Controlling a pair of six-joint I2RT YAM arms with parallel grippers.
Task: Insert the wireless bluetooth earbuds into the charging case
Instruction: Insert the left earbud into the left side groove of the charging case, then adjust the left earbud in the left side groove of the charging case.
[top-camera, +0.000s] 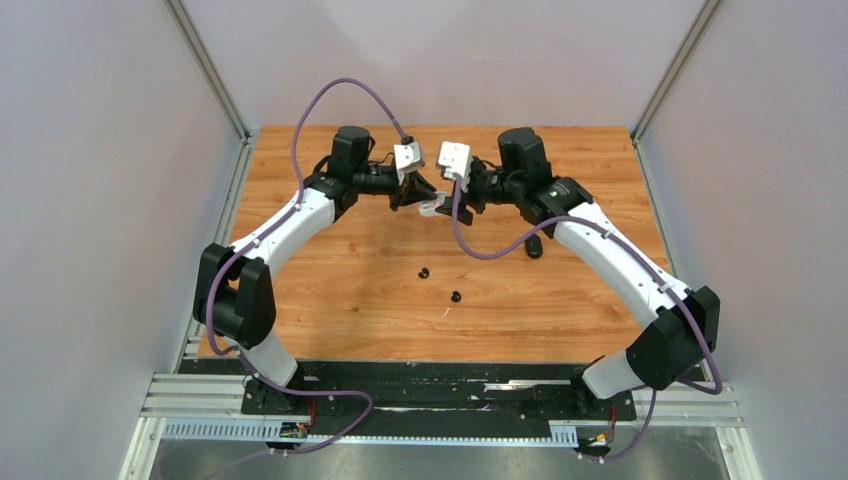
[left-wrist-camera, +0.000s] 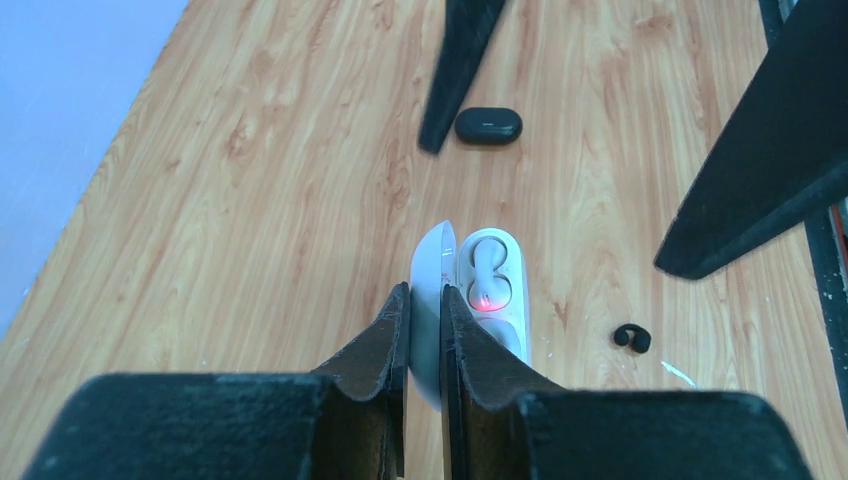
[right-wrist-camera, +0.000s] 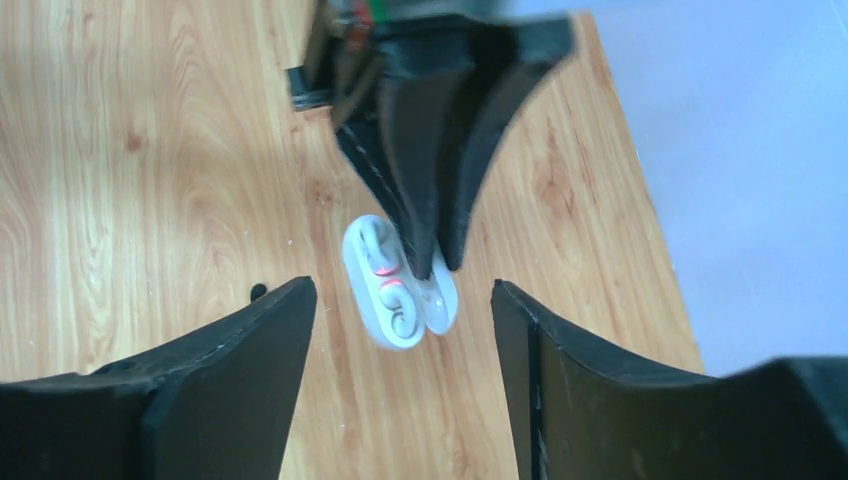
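Observation:
A white charging case (right-wrist-camera: 372, 306) is held open above the wooden table at the back centre. Two white earbuds (right-wrist-camera: 376, 250) sit in its wells, each with a red light. My left gripper (left-wrist-camera: 425, 292) is shut on the case's upright lid (left-wrist-camera: 434, 258). My right gripper (right-wrist-camera: 400, 335) stands open just above the case, which lies between its fingers without touching them. Two black earbuds (top-camera: 423, 272) (top-camera: 456, 296) lie loose on the table nearer the arms. In the top view the left gripper (top-camera: 410, 196) and right gripper (top-camera: 456, 205) meet over the case (top-camera: 431, 209).
A shut black case (left-wrist-camera: 488, 126) lies on the table to the right of the white one, under the right arm (top-camera: 600, 250). One black earbud (left-wrist-camera: 632, 338) shows beside the white case. Grey walls enclose the table on three sides.

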